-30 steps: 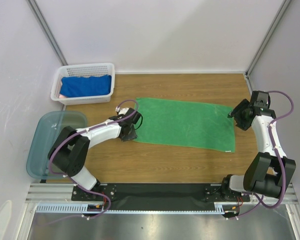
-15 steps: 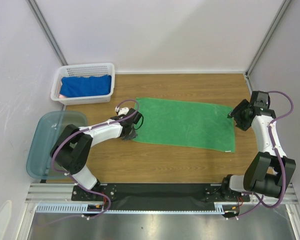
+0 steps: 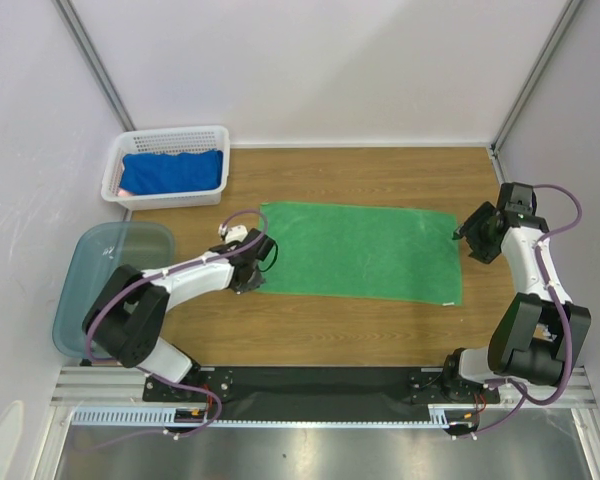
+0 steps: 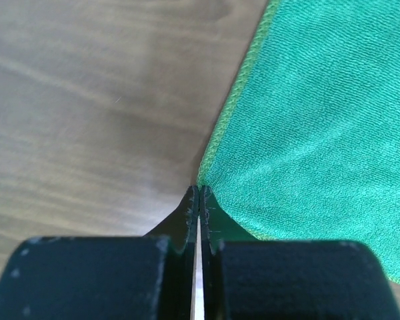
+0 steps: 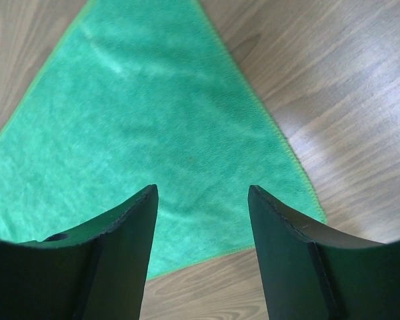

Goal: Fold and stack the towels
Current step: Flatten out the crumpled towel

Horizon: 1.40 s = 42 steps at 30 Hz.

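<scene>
Wooden table [image 3: 380, 330], white basket [image 3: 165, 198] holding blue towel [image 3: 172, 170], left gripper [image 4: 199, 193] pinching green towel [image 3: 360, 250] corner, right gripper [image 5: 201, 197] apart

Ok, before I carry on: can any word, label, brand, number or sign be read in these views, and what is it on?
No text can be read in any view.
The green towel, blue towel, white basket, teal tub and table show no print.
Small coloured bits at the ends of the base rail are too small to tell if they carry print.
</scene>
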Each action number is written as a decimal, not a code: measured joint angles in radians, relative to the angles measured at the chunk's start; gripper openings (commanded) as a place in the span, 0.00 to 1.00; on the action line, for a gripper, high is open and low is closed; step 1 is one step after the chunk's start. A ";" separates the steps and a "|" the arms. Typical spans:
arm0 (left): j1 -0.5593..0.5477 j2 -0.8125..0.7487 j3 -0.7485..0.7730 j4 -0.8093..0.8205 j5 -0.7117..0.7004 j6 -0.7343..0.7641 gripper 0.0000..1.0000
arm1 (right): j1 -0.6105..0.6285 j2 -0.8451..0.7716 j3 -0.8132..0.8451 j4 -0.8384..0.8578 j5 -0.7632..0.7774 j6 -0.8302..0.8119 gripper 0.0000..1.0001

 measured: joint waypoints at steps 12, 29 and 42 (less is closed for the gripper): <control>-0.028 -0.201 -0.171 -0.055 -0.003 -0.098 0.00 | 0.008 0.030 -0.009 -0.006 0.000 -0.003 0.62; -0.031 -0.305 -0.193 -0.271 -0.064 -0.140 0.59 | 0.075 0.056 -0.054 -0.011 -0.003 -0.010 0.65; 0.228 -0.297 0.140 -0.179 -0.015 0.103 0.69 | 0.118 0.264 0.160 0.056 -0.051 0.001 0.66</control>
